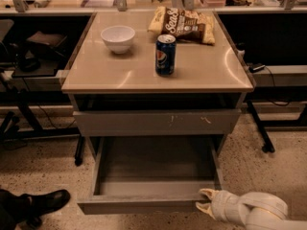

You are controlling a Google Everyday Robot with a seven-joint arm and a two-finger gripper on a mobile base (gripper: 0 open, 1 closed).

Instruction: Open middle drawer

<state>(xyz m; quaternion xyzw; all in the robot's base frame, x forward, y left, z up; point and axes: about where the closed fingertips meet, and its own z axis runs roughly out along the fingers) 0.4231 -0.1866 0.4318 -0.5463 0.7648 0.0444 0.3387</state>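
Note:
The middle drawer (144, 204) is pulled far out at the bottom of the cabinet. Its plain grey face points toward me and its wide, shallow grey tray (153, 164) shows nothing inside. My gripper (206, 201), white with pale yellow fingertips (207, 192), is at the right end of the drawer's front face. The tips stand apart with the drawer's front edge between them. Above the drawer is the larger grey drawer face with pale scratch marks (156, 122), which is shut.
On the cabinet top (110, 73) stand a white bowl (118, 37), a blue soda can (165, 54) and a chip bag (184, 24). A person's black shoe (36, 204) is on the floor at the lower left. Dark desks and cables flank the cabinet.

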